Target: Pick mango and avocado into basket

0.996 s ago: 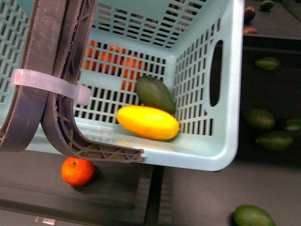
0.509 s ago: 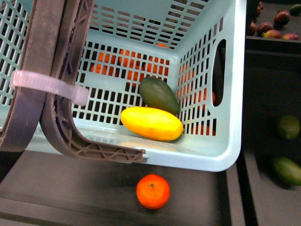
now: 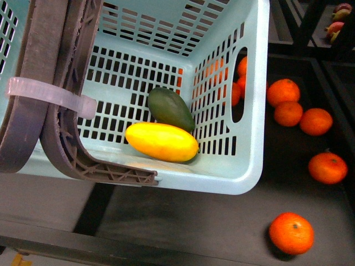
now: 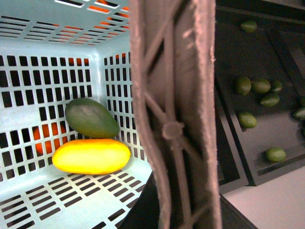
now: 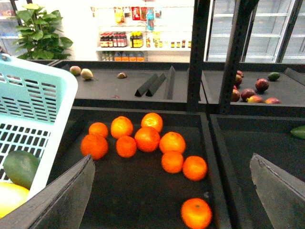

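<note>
- Front view: mango [image 3: 161, 142] and avocado [image 3: 170, 108] lie touching in the basket [image 3: 252, 138].
- Right fingers [image 5: 176, 191] apart, empty; left fingers' state I cannot tell.
- I judge tilting the basket could roll fruit around.

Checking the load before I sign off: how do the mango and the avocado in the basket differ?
The mango is bright yellow; the avocado is dull dark green. The mango is the longer, an even oval, while the avocado is shorter and egg-shaped, tapering to one end. The mango lies nearer the basket's front rim, the avocado behind it by the slotted right wall. Both rest on the floor of the teal basket, touching each other.
</note>
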`<state>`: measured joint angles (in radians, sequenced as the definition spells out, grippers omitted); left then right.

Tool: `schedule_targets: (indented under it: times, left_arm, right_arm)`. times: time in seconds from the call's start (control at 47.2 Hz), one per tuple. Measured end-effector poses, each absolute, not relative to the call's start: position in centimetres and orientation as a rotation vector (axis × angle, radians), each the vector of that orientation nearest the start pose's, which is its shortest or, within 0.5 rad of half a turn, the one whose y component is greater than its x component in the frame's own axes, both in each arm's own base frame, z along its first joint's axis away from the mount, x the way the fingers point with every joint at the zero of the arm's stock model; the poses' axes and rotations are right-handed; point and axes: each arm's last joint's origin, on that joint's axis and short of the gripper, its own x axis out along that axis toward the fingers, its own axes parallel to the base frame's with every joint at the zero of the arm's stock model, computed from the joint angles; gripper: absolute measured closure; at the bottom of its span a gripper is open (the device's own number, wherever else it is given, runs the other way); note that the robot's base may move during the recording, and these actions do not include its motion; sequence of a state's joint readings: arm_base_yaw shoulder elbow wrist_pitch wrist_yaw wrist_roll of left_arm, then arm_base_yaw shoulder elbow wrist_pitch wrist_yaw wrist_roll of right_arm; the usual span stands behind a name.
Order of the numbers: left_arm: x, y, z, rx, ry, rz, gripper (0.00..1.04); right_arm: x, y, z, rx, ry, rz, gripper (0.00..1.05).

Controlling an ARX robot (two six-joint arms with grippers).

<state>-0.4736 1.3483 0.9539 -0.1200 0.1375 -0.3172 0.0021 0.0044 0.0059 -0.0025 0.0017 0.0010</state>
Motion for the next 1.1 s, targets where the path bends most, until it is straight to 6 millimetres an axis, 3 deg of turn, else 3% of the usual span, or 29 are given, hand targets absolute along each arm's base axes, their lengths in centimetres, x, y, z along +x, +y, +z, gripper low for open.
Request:
schedule_targets:
  times: [0.89,1.059,1.102]
  left_arm:
    - [26.25,-13.46,27.49,-0.207,0.596,-0.48,0.99]
    - [26.03,-13.84,27.49,-0.214,0.607,-0.529,0.99]
    - [26.18,-14.0,27.31,-0.197,0.615,-0.608,0.99]
  right_arm:
    - [9.76,0.01,16.48,0.0,0.002,0.002,0.08]
    - [9.76,0.01,16.48,0.001,0.002,0.002,0.08]
    - [9.76,0.01,16.48,0.001,0.002,0.002,0.08]
